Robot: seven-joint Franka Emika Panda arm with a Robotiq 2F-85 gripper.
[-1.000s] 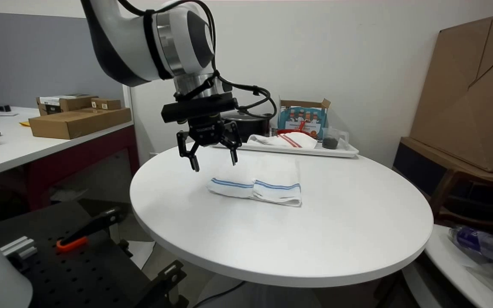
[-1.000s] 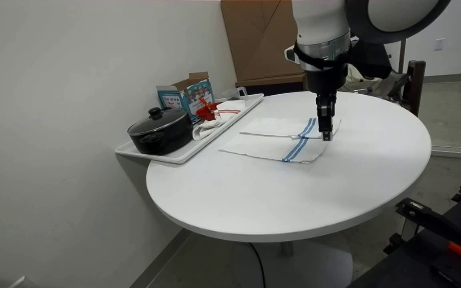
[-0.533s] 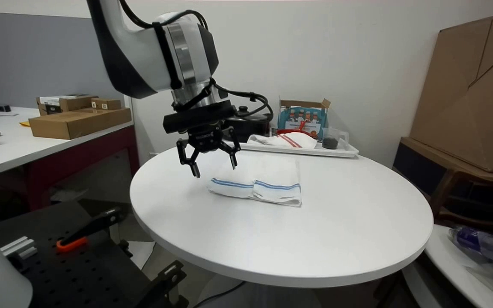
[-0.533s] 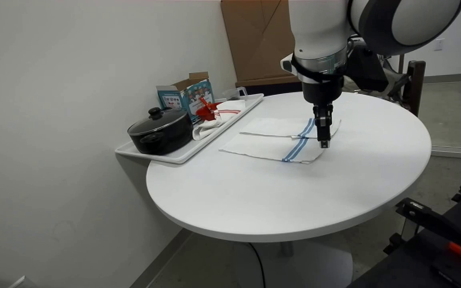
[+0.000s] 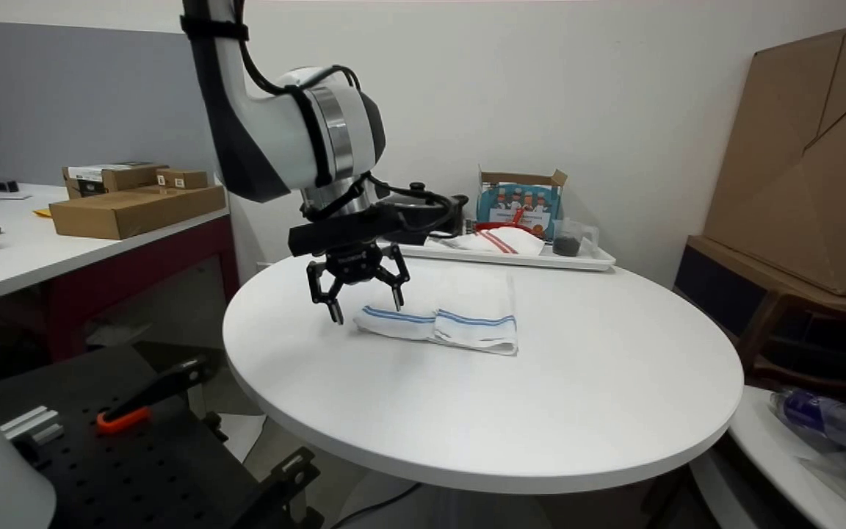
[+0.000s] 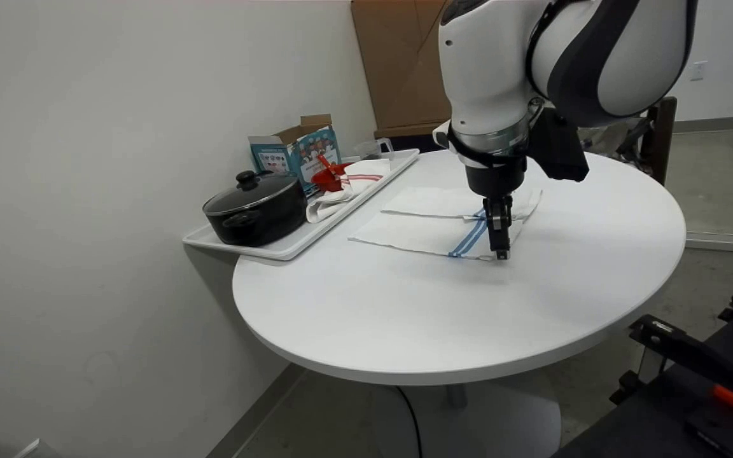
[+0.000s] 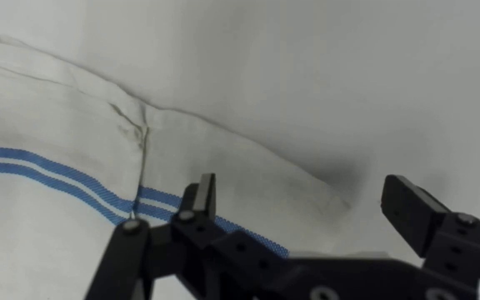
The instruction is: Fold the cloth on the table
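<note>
Black end effector point(image 7: 298, 185), nearest: fingers spread wide, nothing gripped. In the wrist view one finger stands over the blue-striped cloth point(image 7: 115, 162), the other past its edge, a corner showing between them. Contact with the fabric: cannot tell.

Cloth lies flat on the round white surface point(image 5: 577, 411). One side appears turned in, free edge running down the middle, stripe lines not quite meeting. The side under the end effector looks to be the lower layer, not yet brought over.

Progress, by the look of it: one fold made, at least one left. Next, likely: pinch that corner, lift, lay it across the turned-in part.

Farther off: white tray point(image 5: 584, 261) bearing a lidded pot point(image 6: 252, 210) and a red-striped towel point(image 5: 515, 239).
</note>
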